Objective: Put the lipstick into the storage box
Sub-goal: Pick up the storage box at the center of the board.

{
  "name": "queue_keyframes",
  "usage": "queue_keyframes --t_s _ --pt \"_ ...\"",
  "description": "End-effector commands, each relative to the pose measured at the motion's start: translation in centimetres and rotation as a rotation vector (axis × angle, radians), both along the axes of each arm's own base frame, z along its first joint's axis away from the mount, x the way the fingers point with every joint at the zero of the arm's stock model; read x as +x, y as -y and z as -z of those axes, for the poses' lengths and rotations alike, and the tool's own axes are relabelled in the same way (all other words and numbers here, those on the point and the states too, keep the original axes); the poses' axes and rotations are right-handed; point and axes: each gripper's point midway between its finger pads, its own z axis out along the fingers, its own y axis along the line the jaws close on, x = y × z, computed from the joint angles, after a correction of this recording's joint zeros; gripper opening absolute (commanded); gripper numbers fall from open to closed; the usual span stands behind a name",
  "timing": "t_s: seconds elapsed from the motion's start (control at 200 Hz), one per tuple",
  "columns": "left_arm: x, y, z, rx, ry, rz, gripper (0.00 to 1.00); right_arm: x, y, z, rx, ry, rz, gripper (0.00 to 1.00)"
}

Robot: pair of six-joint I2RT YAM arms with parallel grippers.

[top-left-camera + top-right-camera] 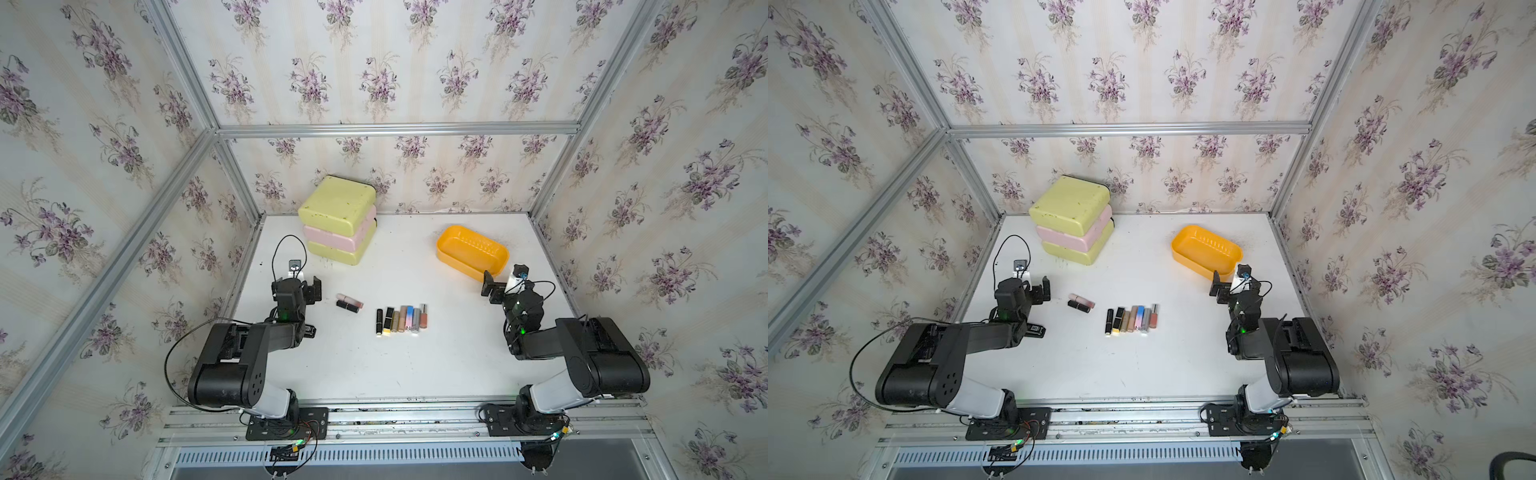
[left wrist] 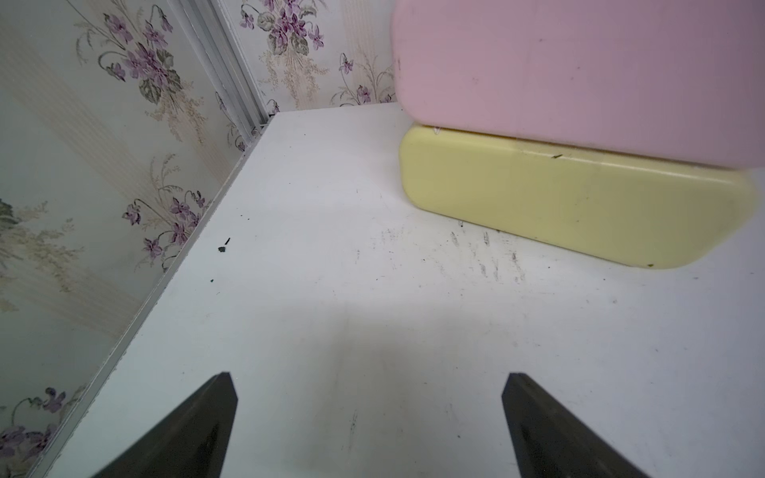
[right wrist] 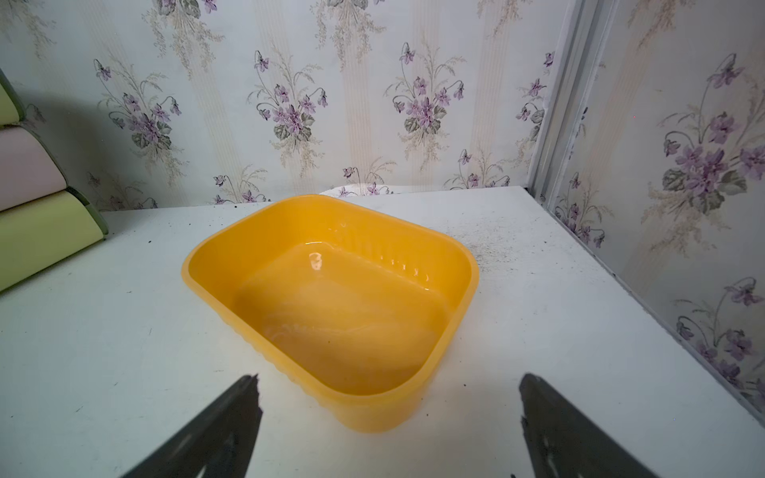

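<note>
Several lipsticks point(image 1: 401, 319) point(image 1: 1133, 319) lie side by side in a row mid-table. A pink lipstick point(image 1: 348, 298) and a black lipstick point(image 1: 348, 306) lie apart from the row, to its left. The storage box point(image 1: 465, 268) point(image 1: 1200, 266), an empty orange-yellow tray, sits at the back right. My left gripper point(image 1: 309, 291) point(image 2: 370, 378) hangs open over bare table, left of the pink and black pair. My right gripper point(image 1: 490, 286) point(image 3: 389, 378) is open just in front of the storage box point(image 3: 372, 414), whose near corner lies between the fingertips' lines. Neither holds anything.
Stacked pale green and pink lidded boxes point(image 1: 338, 226) point(image 2: 579, 198) stand at the back left, close ahead of the left gripper. Flowered walls and aluminium frame posts point(image 1: 245, 183) enclose the white table point(image 1: 415, 365) on three sides.
</note>
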Motion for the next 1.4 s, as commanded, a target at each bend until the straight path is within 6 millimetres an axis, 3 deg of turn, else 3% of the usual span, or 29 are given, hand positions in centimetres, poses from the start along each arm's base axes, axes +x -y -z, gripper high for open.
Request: queue_keyframes --t_s 0.0,0.635,0.764,0.789,0.849,0.879,0.954,0.999,1.119,1.199,1.279,1.394 --pt "0.2 0.1 -0.5 -0.008 0.021 0.001 1.0 0.0 0.1 -0.2 0.004 0.004 0.01 1.0" --pt "0.1 0.0 -0.6 -0.007 0.027 0.0 1.0 0.0 0.2 -0.2 0.004 0.006 0.011 1.0" --pt "-0.4 -0.4 -1.1 -0.004 0.053 -0.031 1.0 0.7 1.7 -1.9 0.024 -0.043 0.112 1.0" --pt "-0.6 -0.3 -1.2 -0.004 0.058 -0.027 1.0 1.2 2.4 -2.9 0.046 -0.04 0.155 1.0" --pt "-0.9 0.1 -1.6 -0.004 0.078 -0.003 1.0 1.8 5.8 -2.9 0.214 -0.183 0.406 1.0" --pt "-0.9 0.2 -1.7 0.001 0.084 0.001 1.0 2.1 6.4 -2.4 0.265 -0.273 0.453 1.0" --pt "-0.9 0.2 -2.1 0.024 0.064 -0.019 1.0 3.8 5.6 -1.7 0.283 -0.455 0.41 1.0" --pt "-0.4 -0.5 -4.1 0.023 0.049 -0.067 1.0 4.5 5.2 -1.1 0.289 -0.531 0.396 0.99" --pt "0.7 -1.1 -7.1 0.006 -0.086 -0.12 1.0 6.1 4.4 0.2 0.357 -0.7 0.356 0.97" --pt "0.0 -1.5 -8.3 -0.02 -0.131 -0.163 1.0 6.9 4.2 0.3 0.418 -0.741 0.342 0.97" --pt "-0.8 -0.8 -9.4 -0.078 -0.157 -0.149 1.0 7.5 4.1 0.8 0.467 -0.787 0.338 0.96" --pt "-1.2 1.9 -9.9 -0.199 -0.231 -0.035 1.0 8.2 3.7 2.9 0.493 -0.873 0.335 0.93"
